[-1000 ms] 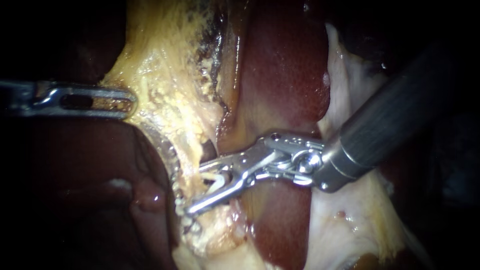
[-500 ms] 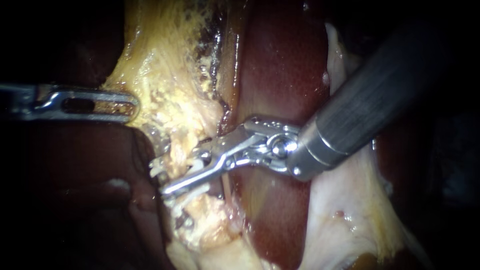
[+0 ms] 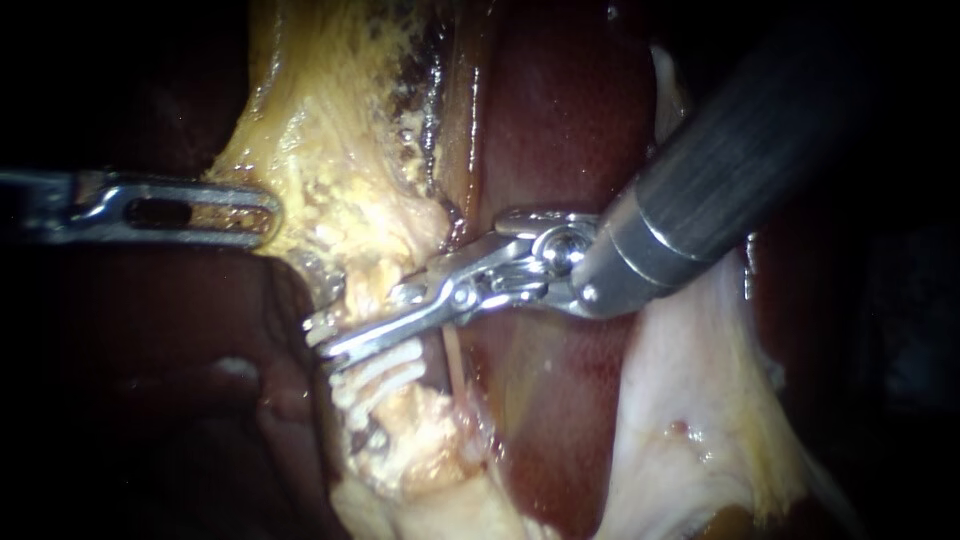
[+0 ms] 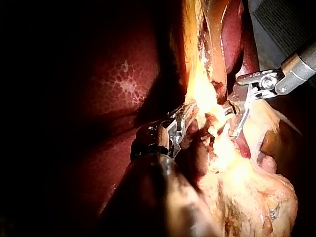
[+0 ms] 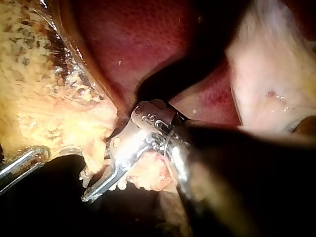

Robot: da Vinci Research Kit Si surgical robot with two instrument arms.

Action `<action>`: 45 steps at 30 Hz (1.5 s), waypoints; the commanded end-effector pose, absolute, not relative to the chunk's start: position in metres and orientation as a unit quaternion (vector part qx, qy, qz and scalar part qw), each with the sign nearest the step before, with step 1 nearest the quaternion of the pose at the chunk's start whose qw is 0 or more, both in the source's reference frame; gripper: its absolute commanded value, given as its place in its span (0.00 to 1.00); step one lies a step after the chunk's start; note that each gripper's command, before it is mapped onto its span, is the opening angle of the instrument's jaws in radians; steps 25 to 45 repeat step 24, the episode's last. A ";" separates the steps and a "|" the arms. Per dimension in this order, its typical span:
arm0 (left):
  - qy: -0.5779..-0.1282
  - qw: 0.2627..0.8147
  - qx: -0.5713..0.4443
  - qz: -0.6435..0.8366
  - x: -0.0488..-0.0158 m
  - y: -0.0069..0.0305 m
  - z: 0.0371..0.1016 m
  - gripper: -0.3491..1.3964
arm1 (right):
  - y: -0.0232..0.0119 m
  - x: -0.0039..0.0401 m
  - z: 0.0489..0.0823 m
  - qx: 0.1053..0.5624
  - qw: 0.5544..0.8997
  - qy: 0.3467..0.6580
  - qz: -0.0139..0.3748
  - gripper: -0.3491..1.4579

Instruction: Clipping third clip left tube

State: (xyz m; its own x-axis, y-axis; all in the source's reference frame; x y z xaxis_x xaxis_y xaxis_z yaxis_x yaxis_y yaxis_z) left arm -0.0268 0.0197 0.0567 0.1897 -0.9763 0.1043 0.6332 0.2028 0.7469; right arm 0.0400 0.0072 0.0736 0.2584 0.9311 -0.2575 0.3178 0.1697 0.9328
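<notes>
Since a second ago the right instrument (image 3: 325, 338), a dark shaft ending in slim silver jaws, has travelled left and slightly up, from beside the liver onto the left tube. Its jaws, wide apart then, have narrowed.

Far left: left instrument (image 3: 255, 210), silver slotted jaws lying level, clamped on the edge of the yellow fatty tissue (image 3: 330, 150).

Next: left tube (image 3: 365, 300), a pale strand sheathed in yellow fat, running down from that tissue. The right instrument's jaws cross it, one on each side, still partly open.

Just below the jaws, on the tube: white ribbed clips (image 3: 385, 372).

Just right of them: thin pale strand (image 3: 453, 355).

Then glossy dark red liver (image 3: 570, 130).

Far right, under the shaft: whitish membrane (image 3: 680, 400).
</notes>
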 end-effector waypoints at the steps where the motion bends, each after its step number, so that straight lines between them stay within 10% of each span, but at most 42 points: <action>1: -0.299 0.716 0.288 -0.562 -0.0268 0.0197 0.0567 0.00 | 0.0072 0.0397 0.0737 0.575 0.543 0.541 0.287 0.00; 45: -0.299 0.716 0.288 -0.562 -0.0268 0.0198 0.0568 0.00 | 0.0071 0.0384 0.0751 0.559 0.563 0.531 0.299 0.00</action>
